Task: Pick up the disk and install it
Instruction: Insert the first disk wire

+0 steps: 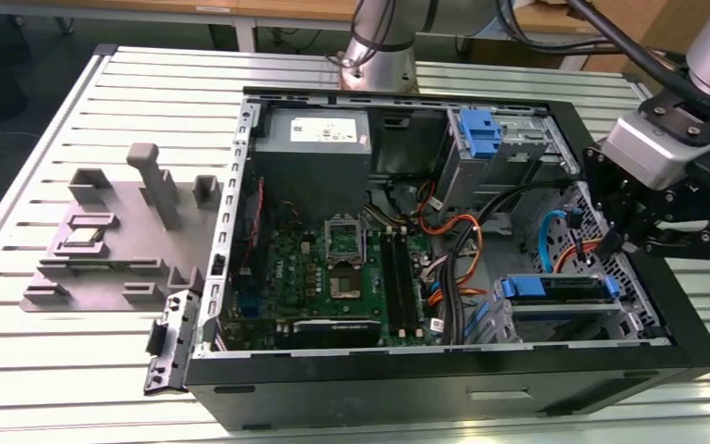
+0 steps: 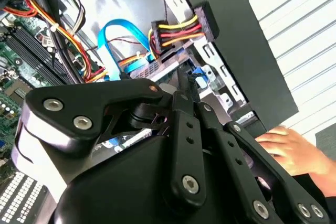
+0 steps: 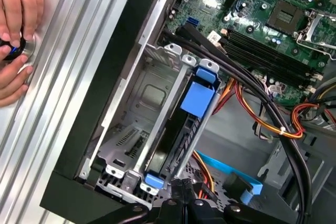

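Observation:
The disk [image 1: 556,289] sits in the metal drive bay at the case's front corner, on the exterior view's right, with its blue carrier around it. In the first wrist view the disk [image 3: 185,129] stands on edge in the bay, and the carrier's blue tab [image 3: 198,98] is on its upper side. My gripper [image 1: 624,242] hovers above the case's wall, a little above the bay. Its fingertips [image 3: 180,186] are pressed together just off the disk's end, with nothing between them. In the second wrist view the gripper [image 2: 182,90] points down at the bay.
Orange, yellow and blue cables [image 1: 553,231] hang loose beside the bay. A second blue bracket [image 1: 479,129] and the grey power supply [image 1: 312,134] sit at the case's far end. A grey fixture block [image 1: 121,231] lies on the slatted table. A person's hand [image 3: 16,30] rests outside the case.

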`<state>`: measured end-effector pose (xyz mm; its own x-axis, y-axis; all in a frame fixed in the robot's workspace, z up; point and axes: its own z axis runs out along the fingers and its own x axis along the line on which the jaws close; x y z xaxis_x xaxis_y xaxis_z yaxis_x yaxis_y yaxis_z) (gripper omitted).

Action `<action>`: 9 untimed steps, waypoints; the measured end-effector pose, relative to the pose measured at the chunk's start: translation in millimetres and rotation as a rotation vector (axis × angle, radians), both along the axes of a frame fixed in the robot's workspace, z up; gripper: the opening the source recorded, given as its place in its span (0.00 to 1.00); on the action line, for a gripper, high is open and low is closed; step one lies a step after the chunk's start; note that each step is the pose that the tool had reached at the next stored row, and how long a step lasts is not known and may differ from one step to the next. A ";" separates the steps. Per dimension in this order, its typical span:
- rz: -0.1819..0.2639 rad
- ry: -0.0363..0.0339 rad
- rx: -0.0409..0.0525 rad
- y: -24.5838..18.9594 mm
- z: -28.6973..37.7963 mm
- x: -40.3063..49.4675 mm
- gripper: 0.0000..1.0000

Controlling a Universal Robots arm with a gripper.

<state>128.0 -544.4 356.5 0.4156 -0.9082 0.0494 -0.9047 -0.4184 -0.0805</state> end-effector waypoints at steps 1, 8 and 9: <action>0.000 0.0000 0.0000 1.2 0.0 0.6 0.10; 0.005 -0.0290 0.0000 6.0 0.0 1.9 0.10; 0.009 -0.0371 0.0000 6.0 -0.1 1.9 0.10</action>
